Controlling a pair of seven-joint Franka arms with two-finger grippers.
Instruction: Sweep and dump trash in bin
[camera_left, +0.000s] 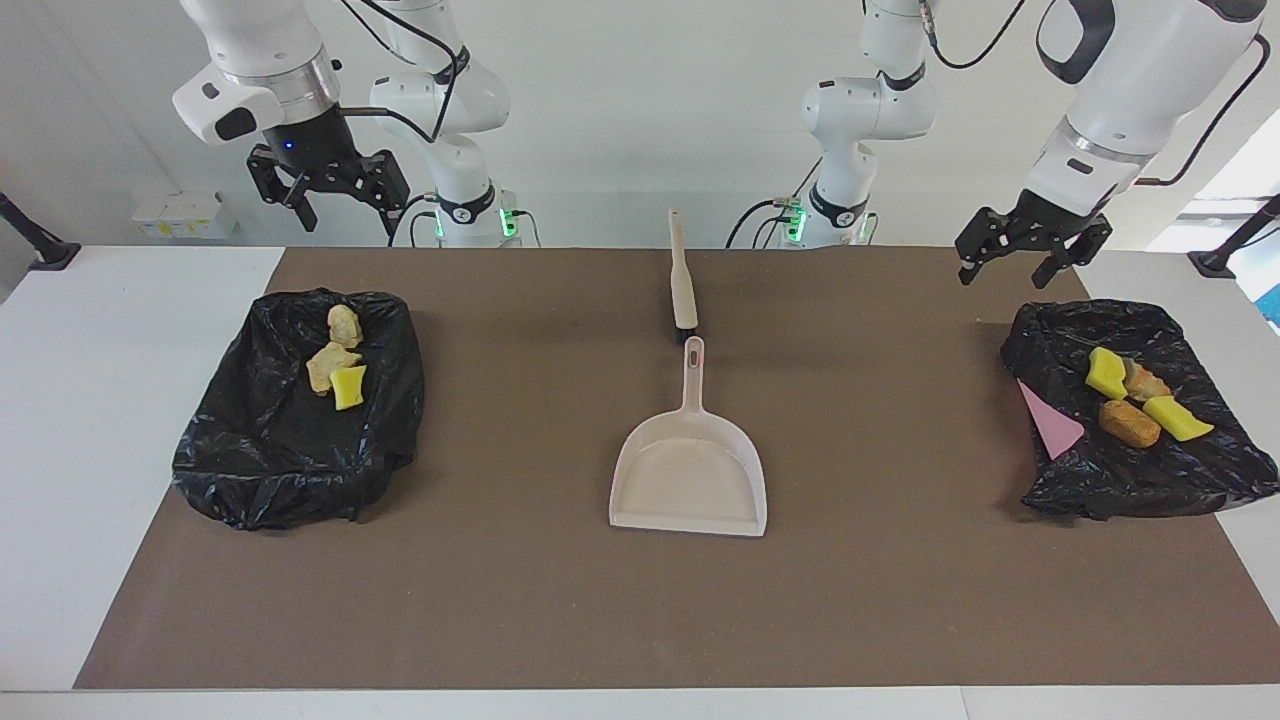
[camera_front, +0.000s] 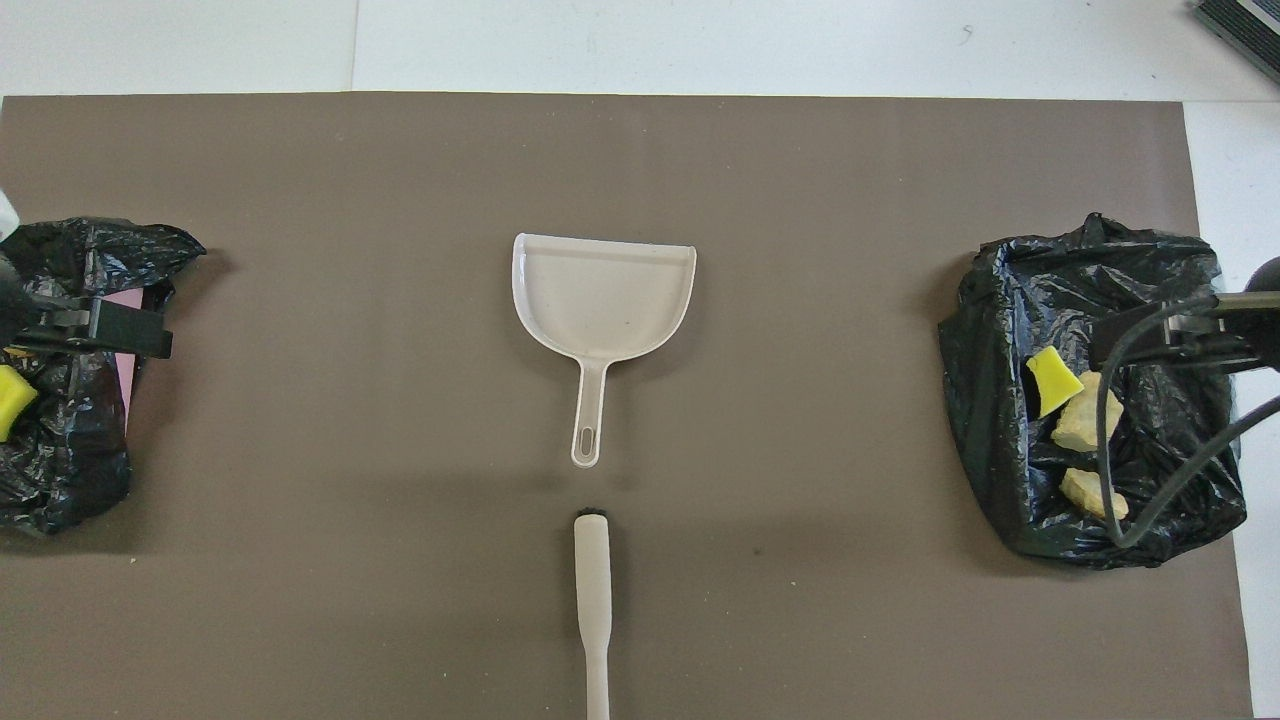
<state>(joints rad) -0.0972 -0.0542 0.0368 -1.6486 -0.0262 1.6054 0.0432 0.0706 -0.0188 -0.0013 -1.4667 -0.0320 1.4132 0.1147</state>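
The trash lies in two black bag-lined bins. The bin (camera_left: 280, 460) at the right arm's end holds a yellow sponge piece (camera_left: 348, 387) and two tan chunks (camera_left: 343, 324). The bin (camera_left: 1130, 480) at the left arm's end holds two yellow pieces (camera_left: 1107, 372), an orange-brown chunk (camera_left: 1130, 424) and a tan one. My left gripper (camera_left: 1006, 276) hangs open and empty over that bin's robot-side edge. High over the table's robot-side edge at the other bin's end, my right gripper (camera_left: 345, 208) waits, open and empty.
A beige dustpan (camera_left: 690, 480) lies mid-table with its handle pointing toward the robots. Just nearer to the robots, in line with that handle, lies the beige brush (camera_left: 683, 280). A pink flap (camera_left: 1050, 425) sticks out of the bin at the left arm's end.
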